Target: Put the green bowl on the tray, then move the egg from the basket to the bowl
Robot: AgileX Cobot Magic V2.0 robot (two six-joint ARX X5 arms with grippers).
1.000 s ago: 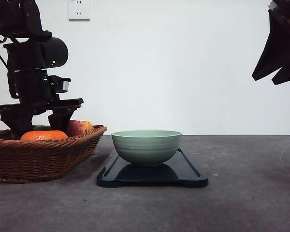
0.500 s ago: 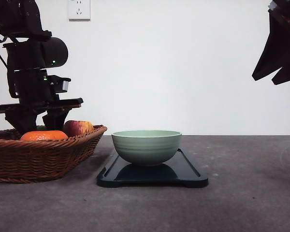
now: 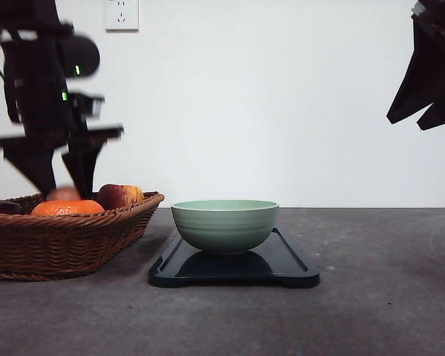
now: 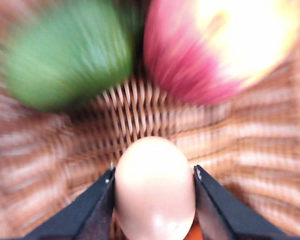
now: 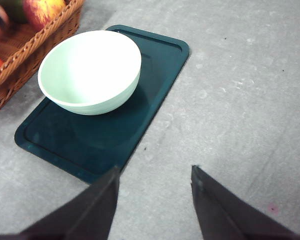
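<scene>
The green bowl (image 3: 225, 225) (image 5: 90, 70) stands upright on the left half of the black tray (image 3: 289, 263) (image 5: 155, 75). To its left lies the wicker basket (image 3: 59, 245) (image 4: 140, 110). My left gripper (image 3: 58, 189) (image 4: 153, 175) is down among the basket's contents, shut on the egg (image 3: 63, 194) (image 4: 154, 190). The egg looks reddish-brown from the front and pale in the blurred left wrist view. My right gripper (image 3: 430, 81) (image 5: 155, 200) is raised high at the right, open and holding nothing, with the tray's near corner below it.
In the basket lie a red-yellow apple (image 3: 121, 195) (image 4: 220, 45), an orange (image 3: 67, 208) and a green fruit (image 4: 65, 55). Grey tabletop (image 3: 386, 297) stretches right of the tray. A wall socket (image 3: 121, 13) sits high on the white wall.
My left arm has risen slightly inside the basket, with the egg still among the fruit. The bowl, tray and right arm have stayed put.
</scene>
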